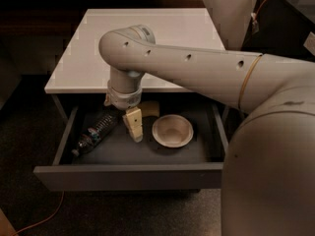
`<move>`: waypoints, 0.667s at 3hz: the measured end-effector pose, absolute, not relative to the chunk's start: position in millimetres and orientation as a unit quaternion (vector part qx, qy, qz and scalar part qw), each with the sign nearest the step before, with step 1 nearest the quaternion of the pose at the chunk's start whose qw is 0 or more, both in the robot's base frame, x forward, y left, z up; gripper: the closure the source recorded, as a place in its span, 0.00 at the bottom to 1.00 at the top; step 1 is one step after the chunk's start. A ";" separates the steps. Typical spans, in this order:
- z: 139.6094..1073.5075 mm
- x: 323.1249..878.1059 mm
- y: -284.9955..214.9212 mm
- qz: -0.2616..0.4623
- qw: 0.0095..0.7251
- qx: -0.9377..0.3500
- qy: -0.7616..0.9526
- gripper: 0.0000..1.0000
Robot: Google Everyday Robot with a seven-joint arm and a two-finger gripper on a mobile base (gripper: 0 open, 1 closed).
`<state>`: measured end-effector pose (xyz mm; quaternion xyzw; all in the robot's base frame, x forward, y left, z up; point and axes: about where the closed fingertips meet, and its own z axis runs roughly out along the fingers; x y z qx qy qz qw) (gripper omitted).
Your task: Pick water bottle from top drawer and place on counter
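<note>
The arm [197, 68] reached in from the lower right, where the robot's bulky pale body [268, 181] filled the corner. It ran up and to the left as one long cream link, with a row of small dark holes along it and a thin tan band near its thick end. At a rounded joint [129, 43] it turned straight down into a short ribbed wrist [124, 95]. The gripper [135, 124] hung just beneath that wrist (left of centre in the view), pointing downward
</note>
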<state>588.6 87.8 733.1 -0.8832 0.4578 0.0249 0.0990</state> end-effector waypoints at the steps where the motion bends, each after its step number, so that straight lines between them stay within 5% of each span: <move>1: 732.4 589.3 90.1 0.022 0.099 -0.885 0.454 0.00; 2: 732.4 588.6 90.1 0.022 0.098 -0.885 0.454 0.00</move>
